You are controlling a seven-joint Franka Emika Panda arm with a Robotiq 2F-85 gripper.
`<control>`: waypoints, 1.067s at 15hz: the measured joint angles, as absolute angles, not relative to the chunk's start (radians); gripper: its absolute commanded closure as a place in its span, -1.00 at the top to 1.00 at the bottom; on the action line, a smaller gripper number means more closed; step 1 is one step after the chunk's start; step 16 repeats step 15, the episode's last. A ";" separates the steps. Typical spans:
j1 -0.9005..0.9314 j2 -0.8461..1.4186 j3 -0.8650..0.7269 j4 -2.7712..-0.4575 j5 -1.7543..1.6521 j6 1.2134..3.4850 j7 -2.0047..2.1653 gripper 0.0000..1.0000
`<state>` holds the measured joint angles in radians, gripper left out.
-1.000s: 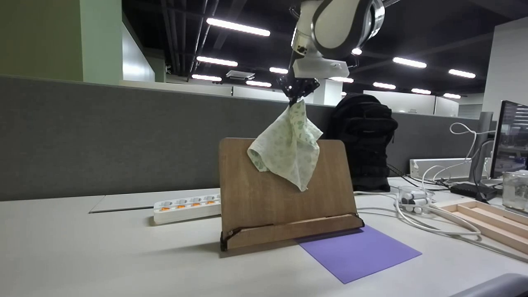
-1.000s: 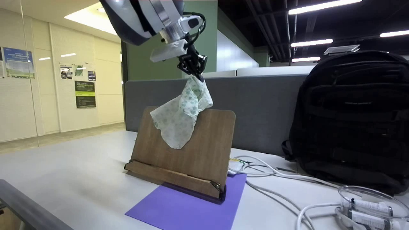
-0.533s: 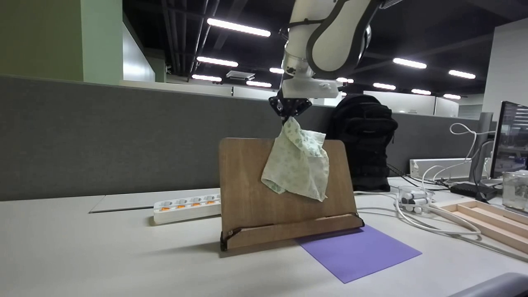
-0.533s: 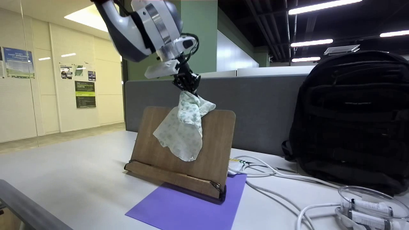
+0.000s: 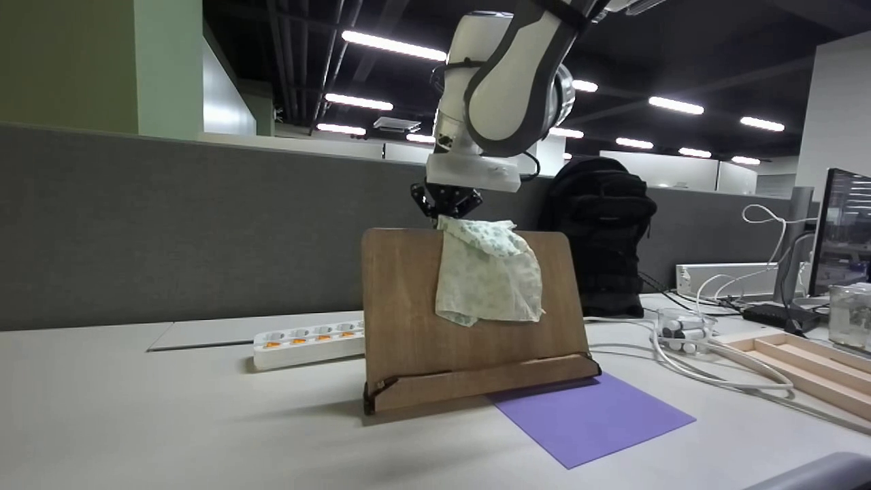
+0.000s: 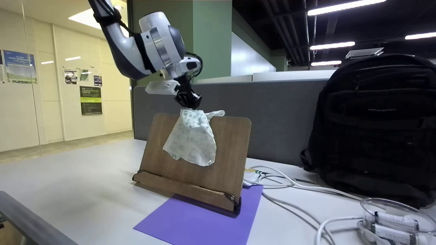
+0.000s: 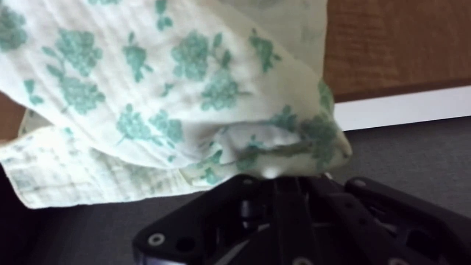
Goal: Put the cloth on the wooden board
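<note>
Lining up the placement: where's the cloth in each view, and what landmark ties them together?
In an exterior view: cloth, just right of centre.
In an exterior view: cloth, slightly left of centre.
Wrist view: cloth, large, across upper left and middle.
Shared landmark: wooden board, partly hidden behind the cloth in every view.

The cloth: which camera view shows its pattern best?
The wrist view: the cloth is near, so its green flower print appears large. Both exterior views show it hanging mostly in front of the wooden board, the print small and faint.
</note>
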<state>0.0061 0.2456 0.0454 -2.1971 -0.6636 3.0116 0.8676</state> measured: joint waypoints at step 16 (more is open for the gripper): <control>0.068 0.255 -0.033 -2.013 -0.684 2.970 0.919 1.00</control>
